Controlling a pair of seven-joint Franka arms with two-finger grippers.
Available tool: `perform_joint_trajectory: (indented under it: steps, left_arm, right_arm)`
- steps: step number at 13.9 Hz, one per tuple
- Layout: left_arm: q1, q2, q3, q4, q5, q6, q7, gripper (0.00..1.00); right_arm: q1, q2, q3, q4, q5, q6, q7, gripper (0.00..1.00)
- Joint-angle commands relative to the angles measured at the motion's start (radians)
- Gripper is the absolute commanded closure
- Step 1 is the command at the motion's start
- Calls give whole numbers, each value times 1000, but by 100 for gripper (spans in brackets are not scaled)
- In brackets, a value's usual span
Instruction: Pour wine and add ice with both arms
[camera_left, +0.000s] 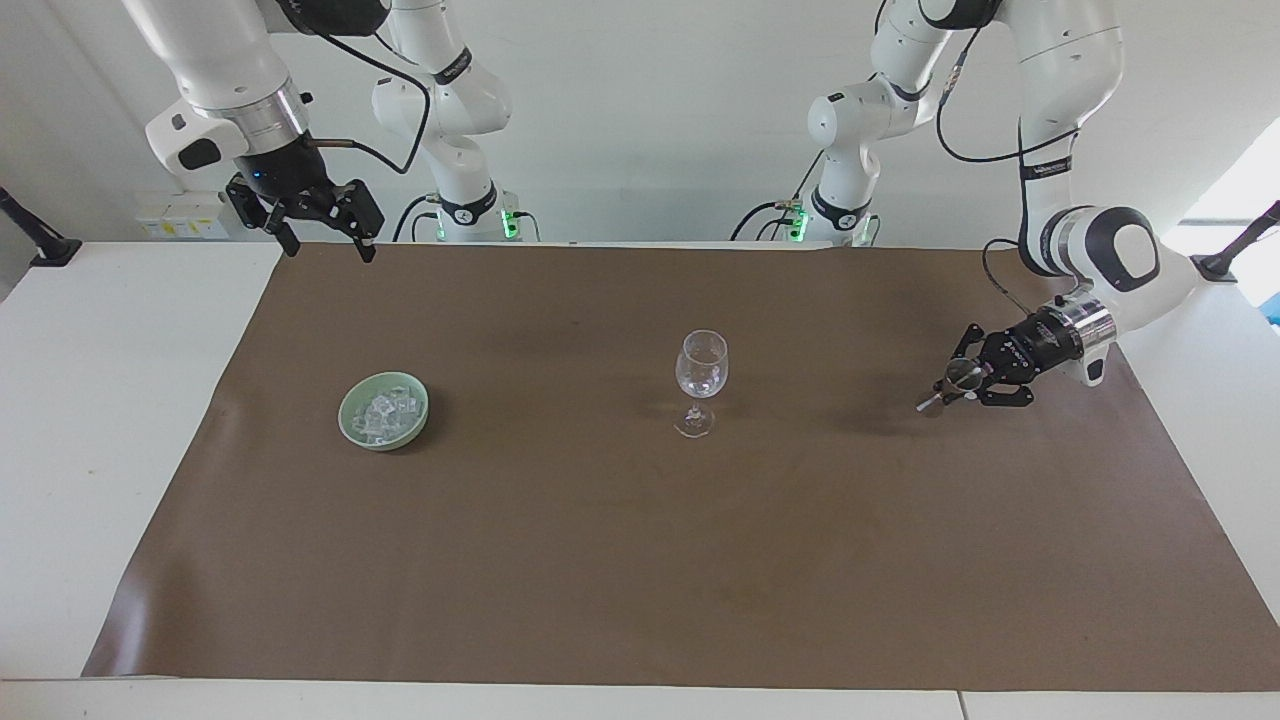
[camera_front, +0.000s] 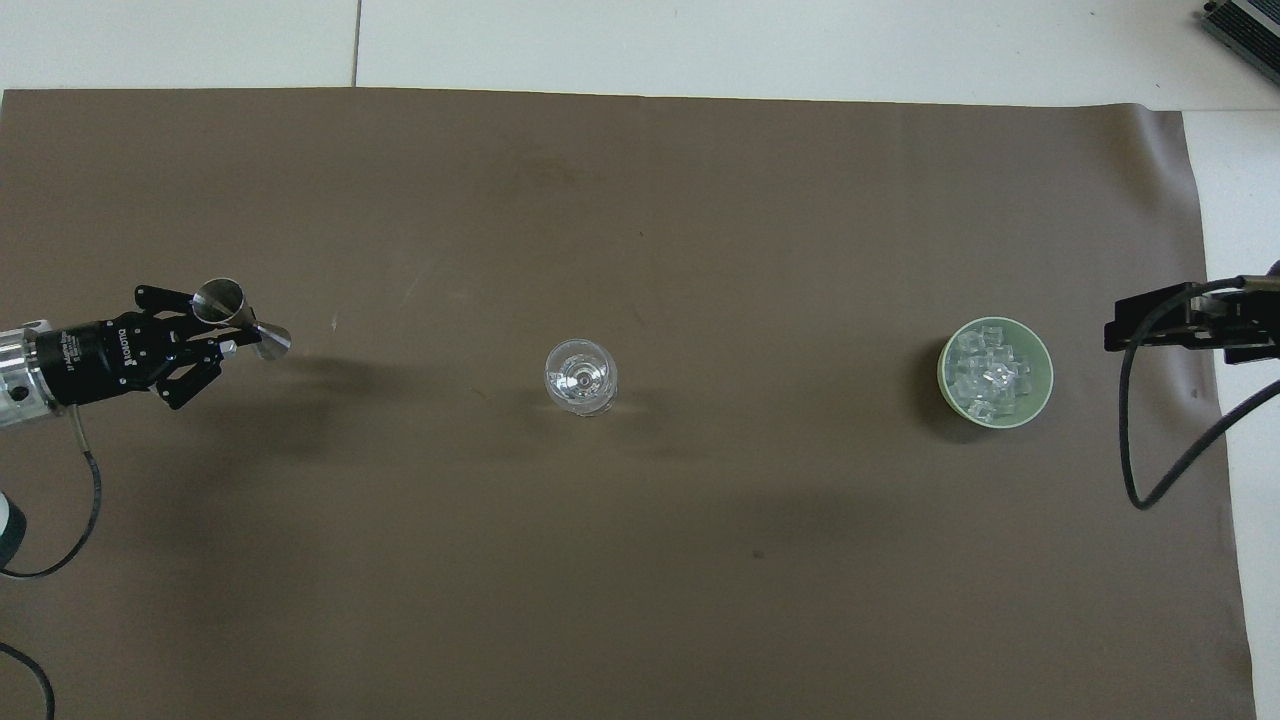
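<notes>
While the left pincer (camera_left: 962, 385) grips a steel jigger (camera_left: 948, 385) over the surface's left-arm end, the right pincer (camera_left: 322, 235) waits wide near the ice (camera_left: 385, 412).

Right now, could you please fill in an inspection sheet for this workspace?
Surface: brown paper mat on a white table.
Job's things: clear stemmed wine glass upright mid-mat; pale green bowl of ice toward the right arm's end; small steel hourglass-shaped measuring cup, tilted.
Clutter: nothing seen.
Grippers: left gripper shut on the measuring cup, low over the mat; right gripper open, waiting raised over the mat's edge.
Cables: black cables along both arms.
Surroundings: white wall.
</notes>
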Motion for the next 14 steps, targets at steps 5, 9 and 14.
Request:
perform_joint_trajectory:
  steps: [5,9,14]
  left_arm:
    - [25,67,-9,31,21,-1,-12,100]
    - [25,72,-11,3,6,27,-9,100]
    - [43,110,-11,-3,-13,22,26,100]
  right_arm:
    - [-11,-138,2,-310,-3,253,-49,0]
    - [-8,-139,2,-363,-3,271,-124,0]
    - [-16,-130,-1,-429,-2,390,-207,0]
